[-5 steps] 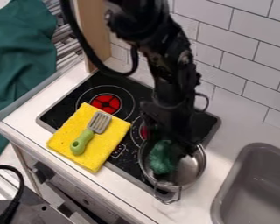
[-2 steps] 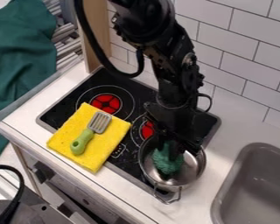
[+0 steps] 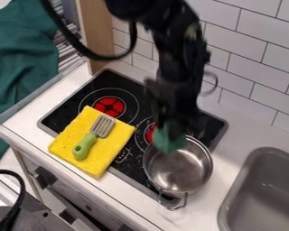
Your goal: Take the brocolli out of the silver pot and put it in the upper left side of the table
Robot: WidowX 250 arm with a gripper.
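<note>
1 pot (image 3: 184,168), broccoli (image 3: 167,141) above its rim

A toy kitchen, shown by the stovetop with red burners (image 3: 109,106), the grey sink (image 3: 261,189) set in a white worktop (image 3: 231,135), and wall tiles (image 3: 255,58).

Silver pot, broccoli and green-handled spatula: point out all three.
Silver pot (image 3: 184,168): camera view, on its bare inside.
Broccoli (image 3: 167,141): camera view, on its green lower part.
Spatula (image 3: 83,147): camera view, on its green handle.
</note>
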